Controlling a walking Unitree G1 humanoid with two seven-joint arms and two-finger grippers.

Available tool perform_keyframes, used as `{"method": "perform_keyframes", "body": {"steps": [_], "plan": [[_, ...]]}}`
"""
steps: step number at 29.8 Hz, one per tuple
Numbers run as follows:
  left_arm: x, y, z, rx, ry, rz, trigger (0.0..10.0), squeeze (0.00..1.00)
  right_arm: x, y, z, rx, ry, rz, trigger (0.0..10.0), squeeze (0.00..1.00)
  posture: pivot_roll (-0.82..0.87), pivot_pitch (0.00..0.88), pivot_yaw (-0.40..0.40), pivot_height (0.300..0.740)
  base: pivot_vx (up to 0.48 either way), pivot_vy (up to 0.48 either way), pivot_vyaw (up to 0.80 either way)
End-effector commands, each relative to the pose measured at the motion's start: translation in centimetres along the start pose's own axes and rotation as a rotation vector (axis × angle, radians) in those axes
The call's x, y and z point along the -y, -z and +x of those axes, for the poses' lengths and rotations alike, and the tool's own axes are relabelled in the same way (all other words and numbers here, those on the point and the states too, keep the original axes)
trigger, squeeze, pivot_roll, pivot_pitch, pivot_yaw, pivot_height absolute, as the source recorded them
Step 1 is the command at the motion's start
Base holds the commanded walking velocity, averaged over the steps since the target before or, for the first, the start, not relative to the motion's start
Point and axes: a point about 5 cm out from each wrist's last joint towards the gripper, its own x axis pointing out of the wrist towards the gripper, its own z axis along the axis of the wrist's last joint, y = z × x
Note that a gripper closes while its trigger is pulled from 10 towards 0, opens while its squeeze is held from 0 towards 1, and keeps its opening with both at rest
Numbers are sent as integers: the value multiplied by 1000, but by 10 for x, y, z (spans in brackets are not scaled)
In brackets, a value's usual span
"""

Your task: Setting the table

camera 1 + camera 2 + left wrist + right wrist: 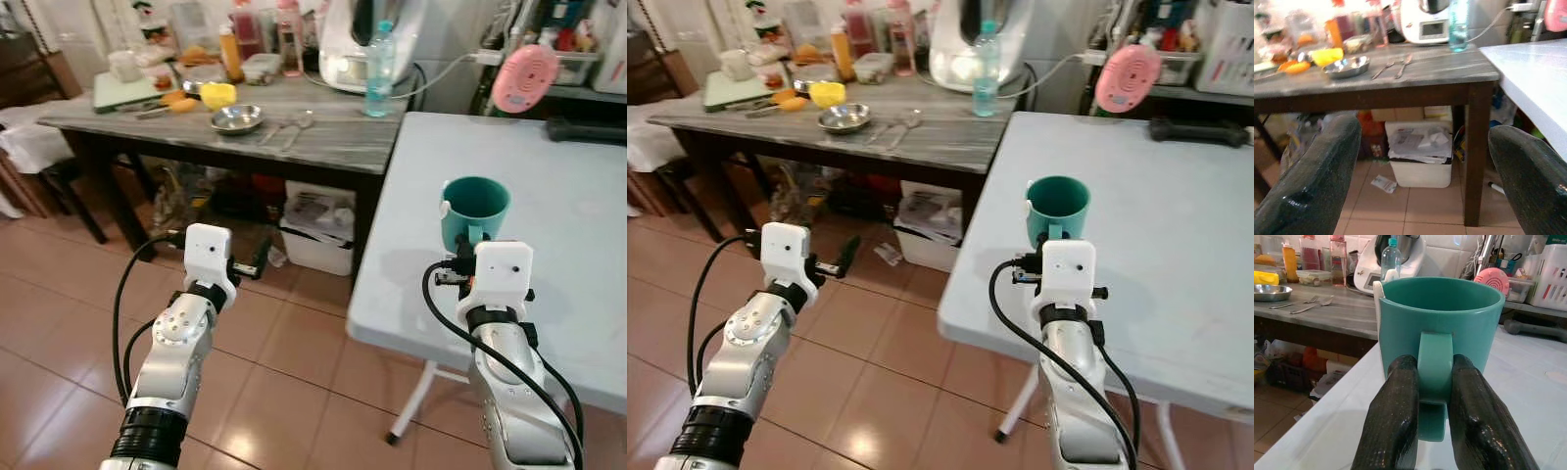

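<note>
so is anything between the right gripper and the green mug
Nothing visible. The right gripper is already clamped on the handle of the green mug, which is held upright above the white table.

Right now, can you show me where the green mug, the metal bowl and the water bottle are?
green mug [477, 211], left eye view, on its outer wall.
metal bowl [237, 118], left eye view, on its inside.
water bottle [380, 73], left eye view, on its clear body.

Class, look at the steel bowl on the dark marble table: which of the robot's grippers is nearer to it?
Left. The left gripper hangs open over the floor before the table bearing the steel bowl; the right gripper grips the green mug's handle above the white table.
</note>
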Motion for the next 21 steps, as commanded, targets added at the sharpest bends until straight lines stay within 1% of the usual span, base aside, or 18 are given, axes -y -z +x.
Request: {"method": "perform_keyframes", "body": {"steps": [1,10,14,16,18,20,21], "plan": [[9,-4,0,25,42,-1,10000,0,4,-5,-1,31,20,-15,10000,0,-106,0,83,740,442,0,0],[18,-5,-1,37,79,-18,10000,0,1,-5,-5,41,5,-42,10000,0,-106,0,83,740,457,0,0],[19,-5,-2,44,80,-30,10000,0,0,-5,-5,46,-5,-46,10000,0,-103,0,81,740,480,0,0],[20,-5,-2,42,90,-21,10000,0,-1,-6,-4,54,-12,-60,10000,0,-103,0,79,740,480,0,0],[20,-5,-3,45,93,-34,10000,0,-3,-6,-4,56,-18,-60,10000,0,-99,0,74,740,480,0,0],[18,-5,-3,51,60,-56,10000,0,-4,-7,-3,59,-22,-62,10000,0,-97,0,71,740,472,0,0],[17,-5,-4,50,46,-60,10000,0,-5,-7,-3,59,-27,-62,10000,0,-96,0,69,740,0,0,0]]}}
